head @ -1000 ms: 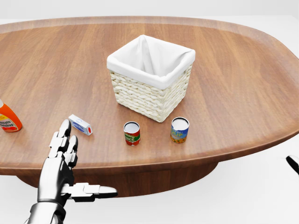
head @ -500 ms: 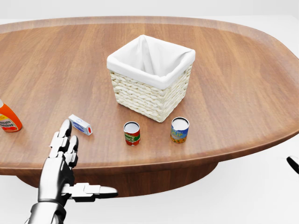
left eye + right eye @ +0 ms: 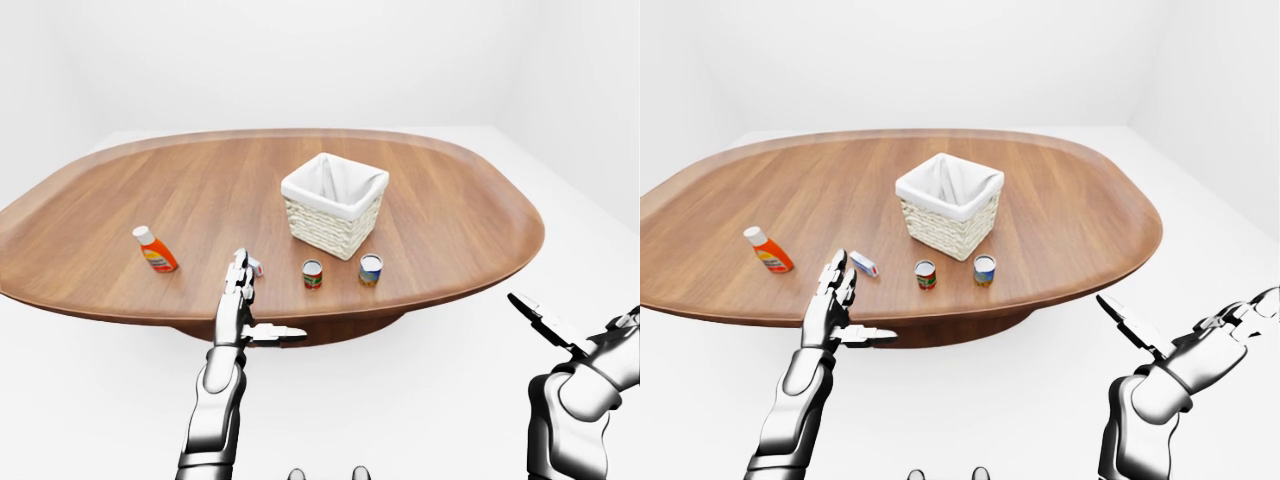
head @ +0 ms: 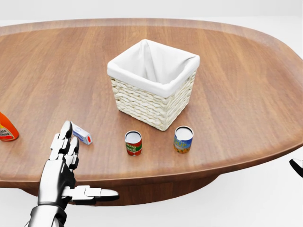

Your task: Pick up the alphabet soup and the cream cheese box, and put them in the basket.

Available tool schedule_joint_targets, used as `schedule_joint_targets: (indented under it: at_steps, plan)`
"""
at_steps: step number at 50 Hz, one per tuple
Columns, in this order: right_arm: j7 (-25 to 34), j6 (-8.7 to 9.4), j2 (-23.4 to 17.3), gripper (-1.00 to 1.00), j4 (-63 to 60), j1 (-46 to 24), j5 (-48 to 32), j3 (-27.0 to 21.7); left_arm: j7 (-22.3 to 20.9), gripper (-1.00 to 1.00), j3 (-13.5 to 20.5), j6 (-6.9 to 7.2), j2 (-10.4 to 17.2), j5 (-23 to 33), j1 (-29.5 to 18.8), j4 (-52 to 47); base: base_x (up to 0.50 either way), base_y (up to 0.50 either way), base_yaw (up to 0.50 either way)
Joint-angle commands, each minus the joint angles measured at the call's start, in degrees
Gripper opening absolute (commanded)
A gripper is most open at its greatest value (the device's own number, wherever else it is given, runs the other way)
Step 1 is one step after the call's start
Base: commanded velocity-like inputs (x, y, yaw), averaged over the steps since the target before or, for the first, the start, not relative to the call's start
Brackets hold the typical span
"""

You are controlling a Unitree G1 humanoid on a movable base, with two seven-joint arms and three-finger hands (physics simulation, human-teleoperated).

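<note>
The alphabet soup [image 4: 183,139], a blue and yellow can, stands upright on the wooden table [image 4: 246,94], just below the basket's lower right corner. The cream cheese box [image 4: 81,133], white with blue and red, lies flat to the left of a red can. The woven basket [image 4: 152,101] with its white liner sits mid-table and looks empty. My left hand [image 4: 85,163] is open with the thumb out to the right; its fingertips [image 4: 66,128] are just left of the box, partly over its end. My right hand [image 3: 1185,320] is open, low at the right, off the table.
A red tomato sauce can [image 4: 133,143] stands between the box and the soup. An orange ketchup bottle [image 4: 5,127] lies at the head view's left edge. The table's near rim [image 4: 156,182] runs just above my left thumb.
The whole picture has shifted: the cans and box sit lower and the bottle further left, so the camera has moved. Both hands hold the same pose.
</note>
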Motion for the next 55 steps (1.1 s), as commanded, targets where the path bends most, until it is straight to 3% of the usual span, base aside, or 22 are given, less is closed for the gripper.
schedule_joint_targets:
  at_steps: [1,7,9,18,20,26,29,34,39,55]
  plan:
    - [0.0,0.00,0.0,1.00,0.3,0.1,-0.3,0.3,-0.1,1.00,-0.1,0.05,0.0,0.0,0.2,-0.4,0.19,0.00,0.00]
    - [0.0,0.00,0.1,1.00,-0.1,0.1,-0.3,0.1,0.0,1.00,-0.2,0.67,-0.1,0.1,0.6,-1.5,0.20,0.00,0.00]
    - [0.0,0.00,0.1,1.00,0.1,0.1,-0.4,0.1,-0.1,1.00,-0.1,0.08,-0.1,0.0,0.3,-0.6,0.20,0.00,0.00]
    - [0.0,0.00,0.1,1.00,0.1,0.0,-0.4,0.2,0.1,1.00,0.1,0.03,-0.1,-0.1,0.1,-0.2,0.20,0.00,0.00]
    - [0.0,0.00,0.1,1.00,0.1,0.1,-0.5,0.2,0.1,1.00,0.2,-0.64,0.0,-0.1,-0.3,0.8,0.20,0.00,0.00]
    - [0.0,0.00,0.1,1.00,0.0,0.1,-0.5,0.2,0.3,1.00,0.1,0.08,0.0,-0.1,0.0,-0.1,0.20,0.00,0.00]
    - [0.0,0.00,0.1,1.00,0.4,0.0,-0.4,0.2,0.2,1.00,0.3,-0.58,0.0,-0.2,-0.5,1.1,0.20,0.00,0.00]
    - [0.0,0.00,0.0,1.00,0.2,0.0,-0.5,0.2,0.4,1.00,0.3,-0.03,0.0,-0.3,-0.3,0.5,0.20,0.00,0.00]
    - [0.0,0.00,0.0,1.00,0.6,-0.1,-0.4,0.2,0.4,1.00,0.4,-0.55,0.1,-0.4,-0.7,1.4,0.20,0.00,0.00]
    - [0.0,0.00,0.2,1.00,-0.2,0.3,-0.3,0.1,0.9,1.00,1.0,0.78,0.0,-1.5,-0.2,-0.4,0.20,0.00,0.00]
